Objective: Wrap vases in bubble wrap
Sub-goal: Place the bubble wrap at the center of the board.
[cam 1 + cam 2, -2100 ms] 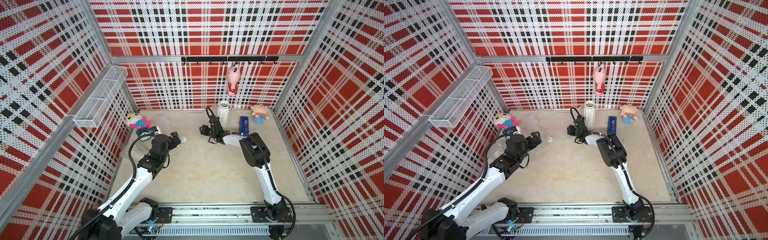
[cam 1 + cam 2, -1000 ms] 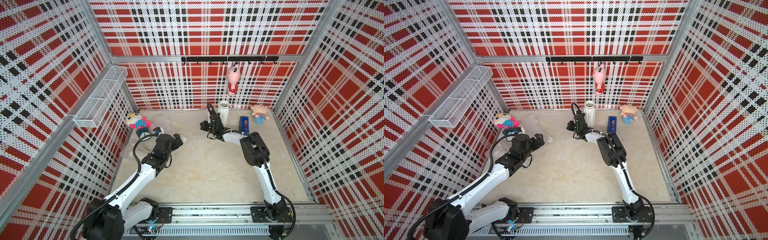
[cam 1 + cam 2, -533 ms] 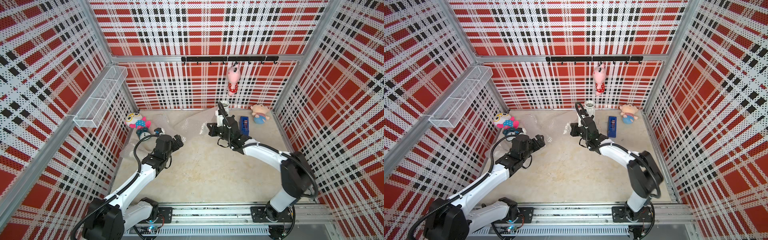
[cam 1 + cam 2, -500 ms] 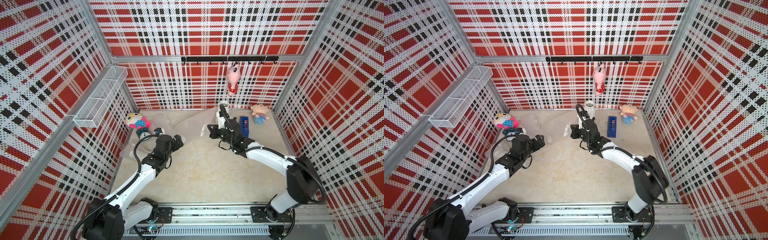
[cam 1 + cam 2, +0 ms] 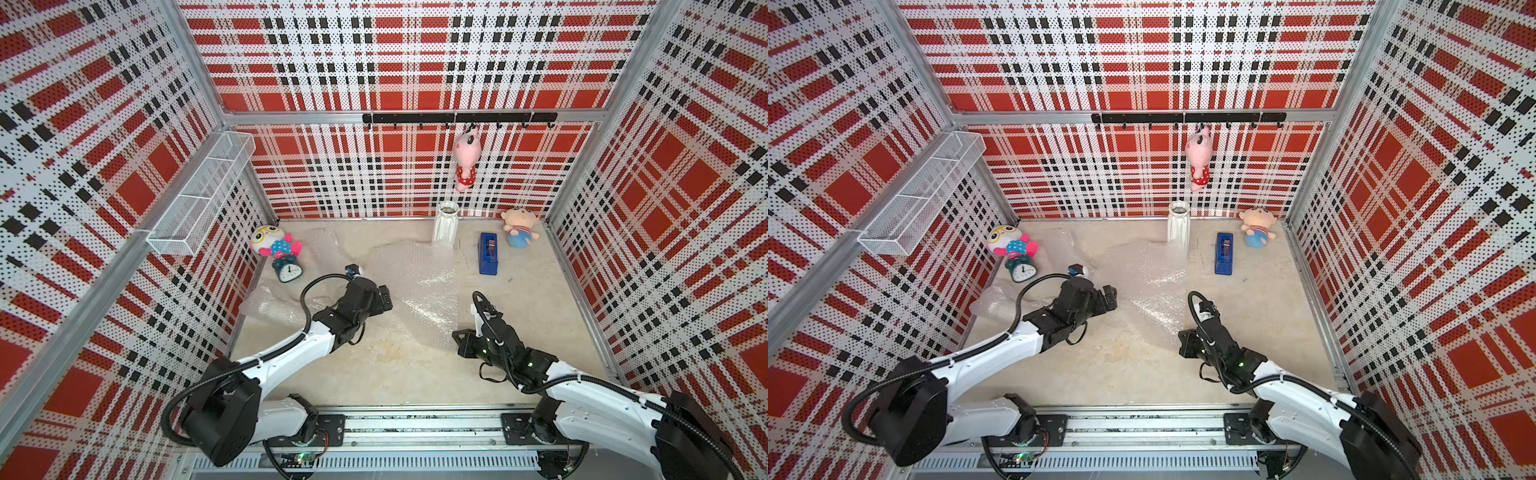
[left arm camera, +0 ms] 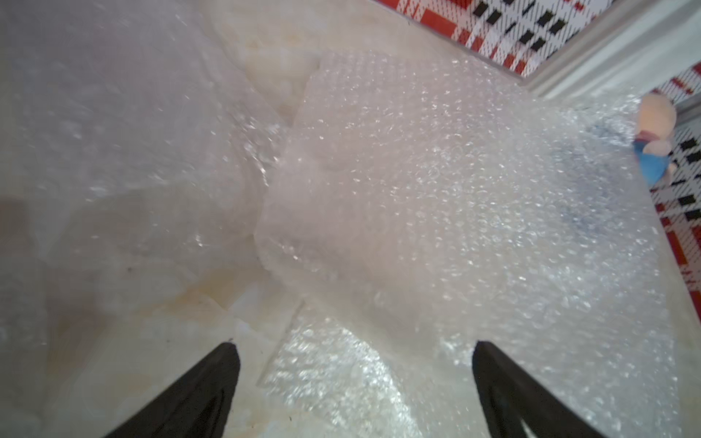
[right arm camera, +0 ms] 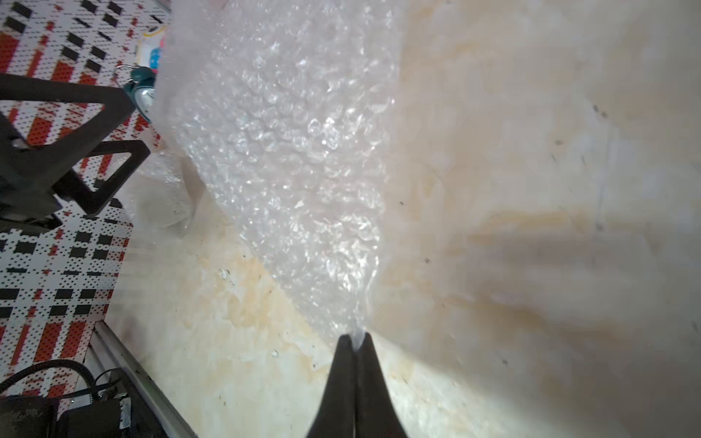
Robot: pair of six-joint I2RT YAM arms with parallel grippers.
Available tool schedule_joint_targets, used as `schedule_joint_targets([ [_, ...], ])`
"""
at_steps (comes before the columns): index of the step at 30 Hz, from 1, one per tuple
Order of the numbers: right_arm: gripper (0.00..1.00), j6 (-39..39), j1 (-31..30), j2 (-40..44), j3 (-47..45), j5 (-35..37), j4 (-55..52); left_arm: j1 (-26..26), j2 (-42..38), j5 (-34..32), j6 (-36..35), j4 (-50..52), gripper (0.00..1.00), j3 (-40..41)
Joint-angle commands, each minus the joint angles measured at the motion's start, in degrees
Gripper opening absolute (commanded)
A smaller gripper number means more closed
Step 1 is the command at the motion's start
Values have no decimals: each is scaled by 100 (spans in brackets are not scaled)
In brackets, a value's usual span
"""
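Bubble wrap is pinched by its near corner in the closed jaws of the right gripper, and the sheet stretches away from that pinch toward the far side. The left gripper has its jaws spread wide and empty, poised over the sheet's left part without holding it. Farther out, the sheet lies across the middle of the table. Its far edge reaches the foot of a white ribbed vase, which stands upright and bare at the far wall. A second, crumpled sheet lies at the left. No vase is wrapped, and only this one shows. The work looks barely begun: the vase must still be laid on the sheet and rolled up.
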State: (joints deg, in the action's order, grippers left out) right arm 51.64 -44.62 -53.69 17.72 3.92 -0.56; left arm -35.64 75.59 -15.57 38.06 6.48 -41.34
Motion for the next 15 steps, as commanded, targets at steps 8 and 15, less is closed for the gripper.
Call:
schedule_joint_targets([
  [8,0,726,-29,144,22,940,-1229,-630,1100,-482,-194,213,99,-802],
  [15,1,326,66,-1133,765,926,-1590,-793,1710,-19,14,-108,96,-636],
])
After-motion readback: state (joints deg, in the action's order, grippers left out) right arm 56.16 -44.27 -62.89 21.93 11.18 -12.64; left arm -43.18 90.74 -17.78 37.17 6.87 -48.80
